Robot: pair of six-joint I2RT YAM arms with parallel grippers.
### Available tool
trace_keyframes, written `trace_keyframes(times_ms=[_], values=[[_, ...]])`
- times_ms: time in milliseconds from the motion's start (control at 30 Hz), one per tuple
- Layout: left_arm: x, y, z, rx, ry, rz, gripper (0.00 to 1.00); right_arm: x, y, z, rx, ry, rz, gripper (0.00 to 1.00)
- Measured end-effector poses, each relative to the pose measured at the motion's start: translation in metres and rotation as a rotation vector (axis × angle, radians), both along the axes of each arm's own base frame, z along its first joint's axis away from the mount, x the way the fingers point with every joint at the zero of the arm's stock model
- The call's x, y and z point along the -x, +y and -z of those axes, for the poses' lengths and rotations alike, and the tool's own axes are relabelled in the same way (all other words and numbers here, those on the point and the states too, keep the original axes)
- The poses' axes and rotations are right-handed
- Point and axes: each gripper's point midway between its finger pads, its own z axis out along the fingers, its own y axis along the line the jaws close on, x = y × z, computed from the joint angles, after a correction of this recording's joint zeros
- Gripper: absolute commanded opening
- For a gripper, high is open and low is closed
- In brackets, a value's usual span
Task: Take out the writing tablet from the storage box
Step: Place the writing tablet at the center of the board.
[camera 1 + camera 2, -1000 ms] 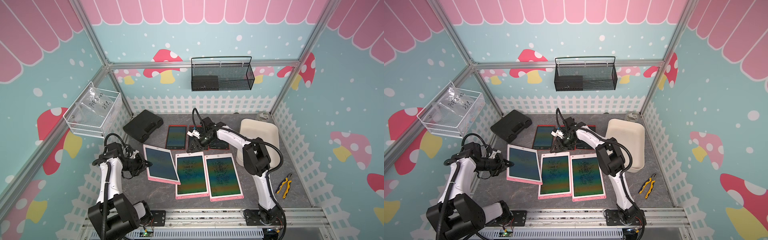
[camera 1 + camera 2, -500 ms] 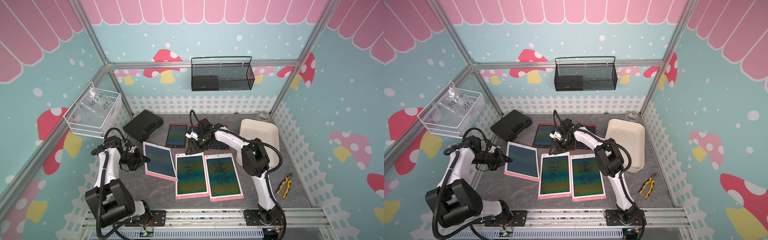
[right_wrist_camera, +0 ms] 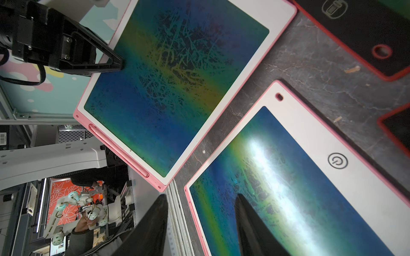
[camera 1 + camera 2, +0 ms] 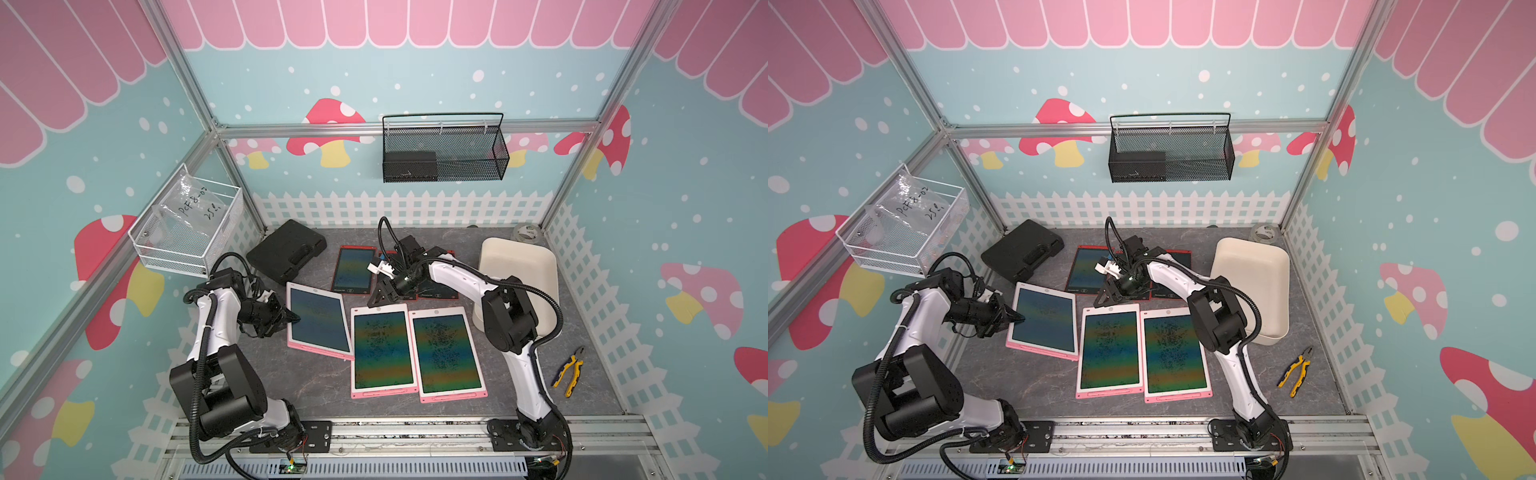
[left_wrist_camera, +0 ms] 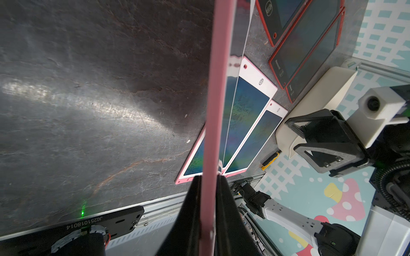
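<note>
- Step in hand, as judged: setting the extracted writing tablet [image 4: 318,320] down on the worktop [image 4: 299,386] and letting go.
- Left gripper [image 4: 293,320]: pinching the tablet's pink side edge. The left wrist view shows both fingers [image 5: 221,199] tight against that edge.
- Right gripper [image 4: 380,297]: jaws spread with nothing between them, hovering over the gap between the pink tablets and the red-framed tablets [image 4: 353,268].
- Location: the tablet is outside the storage box [image 4: 519,266] and well apart from it, on the left of the worktop.
- Attitude: it appears tilted, with the held edge raised. Its near corner is touching or just overlapping the neighbouring pink tablet [image 4: 382,349]; which of the two cannot be told.
- Recommended handling:
  - Lower the held edge until the tablet lies flat.
  - Shift it slightly away from the neighbour so the corner does not ride up.
  - Open the jaws only once the tablet is fully supported.
  - Draw the gripper back along the worktop, clear of the edge.
- Appearance: a thin, rigid rectangle with a pink rim and a white bezel. The dark glossy screen runs blue to green and carries faint scribble marks. A pink stylus sits in a slot along one short edge [image 3: 119,150].
- Storage box: a cream tub partly hidden by the right arm. No tablet is visible in the part of its interior that shows.
</note>
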Motion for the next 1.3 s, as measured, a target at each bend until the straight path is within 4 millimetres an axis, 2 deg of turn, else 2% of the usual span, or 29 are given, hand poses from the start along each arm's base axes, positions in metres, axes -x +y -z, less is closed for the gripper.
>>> trace_keyframes(times_ms=[133, 233, 300, 700, 800, 967, 1300], values=[[0.004, 0.004, 0.005, 0.005, 0.018, -0.021, 0.17, -0.002, 0.01, 0.008, -0.044, 0.024, -0.032, 0.54], [0.003, 0.025, 0.007, -0.016, 0.007, -0.085, 0.16, 0.005, 0.015, 0.013, -0.064, 0.059, -0.059, 0.55], [0.002, 0.032, 0.01, -0.024, 0.012, -0.102, 0.16, 0.011, 0.018, 0.014, -0.071, 0.073, -0.074, 0.55], [-0.006, 0.037, 0.013, -0.042, -0.012, -0.104, 0.19, 0.039, 0.035, 0.011, -0.088, 0.087, -0.143, 0.55], [-0.005, 0.038, 0.013, -0.055, -0.014, -0.106, 0.2, 0.042, 0.037, 0.01, -0.096, 0.088, -0.154, 0.55], [0.003, 0.04, 0.015, -0.09, 0.005, -0.12, 0.28, 0.045, 0.039, 0.007, -0.115, 0.093, -0.169, 0.57], [0.01, 0.045, 0.021, -0.134, 0.046, -0.134, 0.29, 0.049, 0.04, 0.006, -0.126, 0.085, -0.187, 0.58]])
